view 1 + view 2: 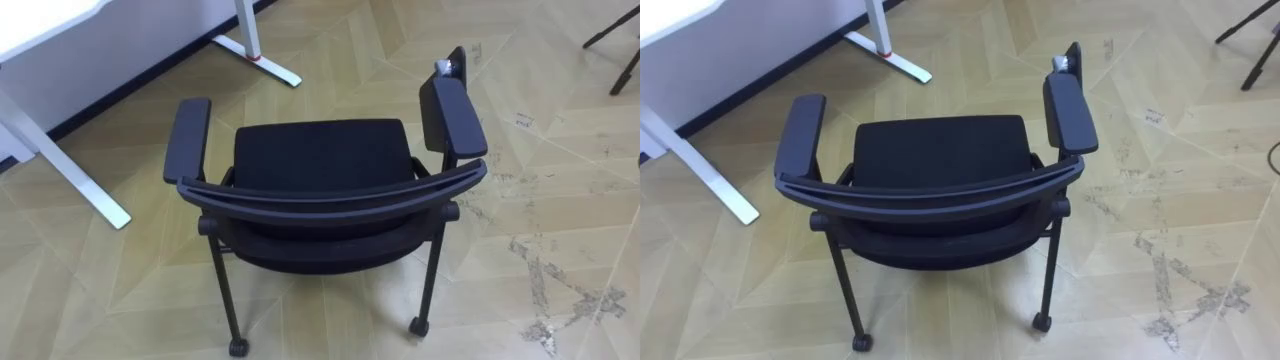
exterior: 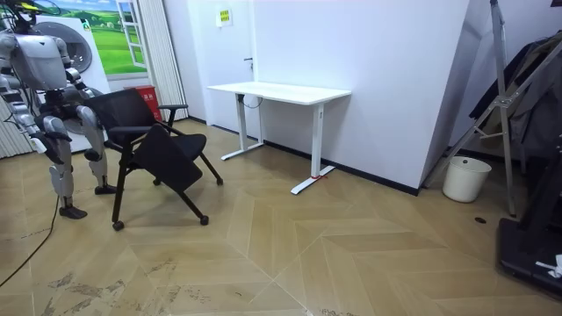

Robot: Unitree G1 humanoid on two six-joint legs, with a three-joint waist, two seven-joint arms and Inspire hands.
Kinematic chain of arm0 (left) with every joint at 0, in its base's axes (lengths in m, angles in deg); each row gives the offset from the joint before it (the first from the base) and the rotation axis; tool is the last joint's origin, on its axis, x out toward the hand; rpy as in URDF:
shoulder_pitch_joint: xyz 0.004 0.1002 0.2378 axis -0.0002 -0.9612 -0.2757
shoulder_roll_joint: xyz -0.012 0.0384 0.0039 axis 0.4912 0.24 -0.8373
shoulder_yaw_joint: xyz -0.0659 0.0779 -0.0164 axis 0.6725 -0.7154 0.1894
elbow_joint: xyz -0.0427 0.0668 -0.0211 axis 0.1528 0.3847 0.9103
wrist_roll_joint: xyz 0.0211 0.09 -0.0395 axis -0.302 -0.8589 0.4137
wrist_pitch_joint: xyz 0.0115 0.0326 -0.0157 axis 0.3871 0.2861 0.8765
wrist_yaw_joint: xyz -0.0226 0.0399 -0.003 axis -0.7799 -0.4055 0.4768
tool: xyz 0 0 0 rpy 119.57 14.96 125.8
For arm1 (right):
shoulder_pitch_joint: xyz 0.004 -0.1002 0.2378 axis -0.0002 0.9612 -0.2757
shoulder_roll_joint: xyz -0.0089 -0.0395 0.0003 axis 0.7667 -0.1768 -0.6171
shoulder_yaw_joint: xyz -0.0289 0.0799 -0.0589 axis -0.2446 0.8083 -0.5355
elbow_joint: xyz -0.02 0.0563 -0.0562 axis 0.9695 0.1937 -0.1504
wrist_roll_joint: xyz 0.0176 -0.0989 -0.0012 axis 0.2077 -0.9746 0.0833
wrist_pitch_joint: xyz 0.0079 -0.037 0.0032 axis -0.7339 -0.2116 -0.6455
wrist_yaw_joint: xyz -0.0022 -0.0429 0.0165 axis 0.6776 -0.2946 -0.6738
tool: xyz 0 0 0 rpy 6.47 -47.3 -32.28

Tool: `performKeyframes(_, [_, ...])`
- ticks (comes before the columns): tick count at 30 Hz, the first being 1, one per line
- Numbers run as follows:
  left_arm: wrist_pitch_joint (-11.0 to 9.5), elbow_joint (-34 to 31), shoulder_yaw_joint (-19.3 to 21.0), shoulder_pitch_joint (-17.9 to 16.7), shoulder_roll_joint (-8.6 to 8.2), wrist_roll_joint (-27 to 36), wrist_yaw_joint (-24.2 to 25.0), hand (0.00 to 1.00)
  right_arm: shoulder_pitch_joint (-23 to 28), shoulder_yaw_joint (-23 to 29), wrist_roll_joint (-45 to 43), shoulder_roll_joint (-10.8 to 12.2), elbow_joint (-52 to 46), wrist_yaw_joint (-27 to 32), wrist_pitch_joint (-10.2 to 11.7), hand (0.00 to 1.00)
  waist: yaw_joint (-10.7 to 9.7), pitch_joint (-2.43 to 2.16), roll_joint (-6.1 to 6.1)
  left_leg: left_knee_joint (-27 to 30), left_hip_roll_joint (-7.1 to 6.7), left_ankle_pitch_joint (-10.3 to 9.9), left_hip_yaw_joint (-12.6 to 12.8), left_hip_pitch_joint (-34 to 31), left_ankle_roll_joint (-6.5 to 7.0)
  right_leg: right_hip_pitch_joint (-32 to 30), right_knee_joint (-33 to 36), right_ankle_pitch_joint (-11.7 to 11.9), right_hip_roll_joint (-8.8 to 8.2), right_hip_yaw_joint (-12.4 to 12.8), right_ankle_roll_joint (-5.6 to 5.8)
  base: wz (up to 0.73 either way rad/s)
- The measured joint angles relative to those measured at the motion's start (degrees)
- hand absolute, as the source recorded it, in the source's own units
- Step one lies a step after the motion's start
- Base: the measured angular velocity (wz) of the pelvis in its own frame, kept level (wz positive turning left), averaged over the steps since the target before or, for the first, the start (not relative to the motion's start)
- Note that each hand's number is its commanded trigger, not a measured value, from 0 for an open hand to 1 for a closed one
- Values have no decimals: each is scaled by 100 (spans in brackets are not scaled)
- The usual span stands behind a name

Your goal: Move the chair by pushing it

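A black chair (image 1: 320, 160) on castors stands on the parquet floor (image 1: 560, 130), seen from above and behind its curved backrest (image 1: 330, 192), its seat facing a white desk (image 2: 279, 91) set against the white wall (image 2: 386, 79). The desk's foot (image 1: 257, 58) lies just beyond the chair's front left. Padded armrests (image 1: 187, 138) flank the seat. Scuff marks (image 1: 545, 275) streak the boards off the chair's right rear castor (image 1: 419, 325). In the room view the robot stands upright directly behind the chair at the room view's left, its hands (image 2: 86, 104) close to the backrest; they are not gripping it, but whether they are open cannot be told at that distance. A white bin (image 2: 465, 178) sits by the wall at the room view's right.
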Motion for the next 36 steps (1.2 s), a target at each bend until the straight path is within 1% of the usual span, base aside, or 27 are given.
performKeyframes(6, [8,0,110,-18,-21,-30,-53,0,-13,127,-122,38,24,22,-50,0,17,3,-2,0,0,-2,9,-2,2,-4,8,0,1,8,-1,0])
performKeyframes(8, [11,6,125,-9,-35,-29,-70,0,-46,171,-101,41,95,56,-62,0,-1,1,-1,3,-1,-26,6,-2,40,2,4,0,2,4,1,0])
performKeyframes(13, [40,49,261,-28,-55,-25,-75,0,-128,220,-90,64,211,99,-145,0,11,-2,-18,4,-13,-29,7,-5,46,2,1,-2,-6,18,4,0])
performKeyframes(17, [96,49,331,-34,-126,-20,-174,0,-137,261,-90,64,214,267,-178,0,10,-8,15,4,-15,-29,7,-6,46,10,-2,-3,-5,15,6,0])
performKeyframes(20, [128,49,343,-33,-149,-21,-214,0,-136,282,-91,63,221,391,-180,0,7,-14,32,4,-15,-29,7,-4,46,19,-2,-3,-4,11,5,0])
performKeyframes(23, [153,49,348,-36,-170,-16,-295,0,-136,286,-95,72,221,476,-192,0,-5,-13,32,4,-15,-29,7,2,46,36,0,-3,-3,5,5,0])
performKeyframes(26, [160,50,388,-49,-179,-11,-303,0,-133,321,-91,75,218,525,-277,0,-7,-7,19,5,-15,-29,5,17,46,58,2,-3,-2,2,5,0])
performKeyframes(28, [161,49,441,-75,-187,-7,-318,0,-128,374,-86,77,221,540,-296,0,-9,-2,9,4,-15,-30,5,52,47,86,0,-3,-4,5,5,0])
performKeyframes(30, [160,39,463,-102,-189,-7,-343,0,-99,406,-82,76,211,583,-293,0,-5,-12,5,6,-15,-35,7,76,53,112,-3,-5,-5,8,8,0])
performKeyframes(33, [160,-5,703,-165,-201,-24,-365,0,-59,556,-37,75,216,583,-291,0,-2,-15,16,10,-16,-38,8,92,57,130,-9,-7,-8,17,12,0])
performKeyframes(35, [159,-5,923,-231,-195,-18,-498,0,-19,589,47,69,216,581,-283,0,-2,-20,33,10,-19,-39,8,104,57,146,-11,-9,-8,14,14,0])
performKeyframes(36, [159,-5,955,-236,-195,-18,-544,0,-19,623,44,69,216,575,-283,0,-7,-19,44,10,-20,-39,8,105,57,146,-11,-9,-8,15,14,0])
